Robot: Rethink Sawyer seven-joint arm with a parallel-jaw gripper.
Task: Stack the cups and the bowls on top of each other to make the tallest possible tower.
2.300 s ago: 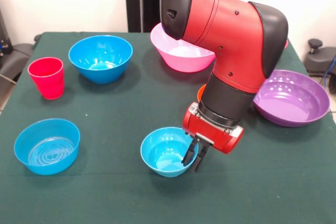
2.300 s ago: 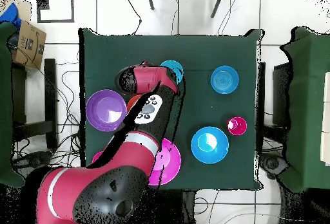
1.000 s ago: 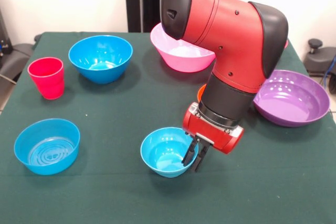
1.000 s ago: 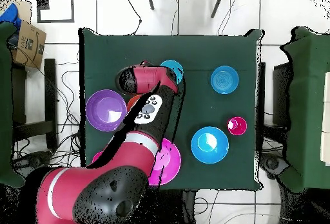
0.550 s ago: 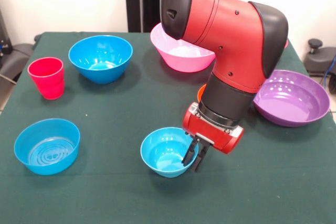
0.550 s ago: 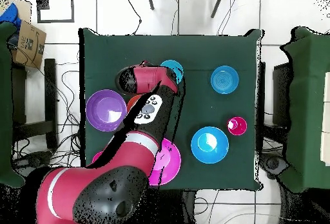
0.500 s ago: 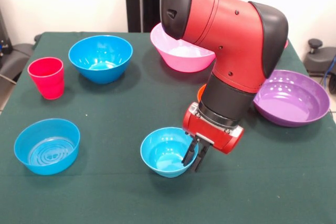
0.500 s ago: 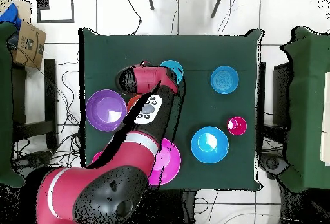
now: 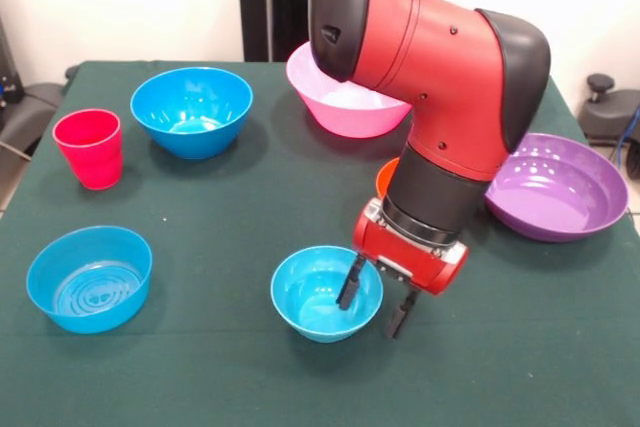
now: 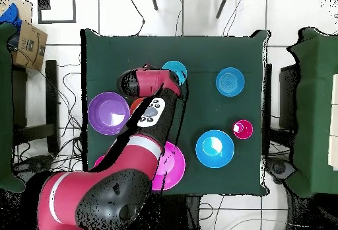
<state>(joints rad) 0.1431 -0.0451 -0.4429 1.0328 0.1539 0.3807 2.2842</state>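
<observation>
Gripper (image 9: 375,306) spread astride light-blue bowl (image 9: 315,290) rim

The big red arm (image 9: 440,77) is covering a lot. In the front view it is hiding the right part of the pink bowl (image 9: 335,102) near the top middle. Only a small orange bit (image 9: 386,176) is peeking out beside the arm, so I cannot tell if it is a bowl or a cup. The purple bowl (image 9: 560,187) is having its left rim hidden by the arm.

In the overhead view the arm is lying over part of the light-blue bowl (image 10: 175,70) near the top middle, and over the left part of the pink bowl at the bottom.
</observation>
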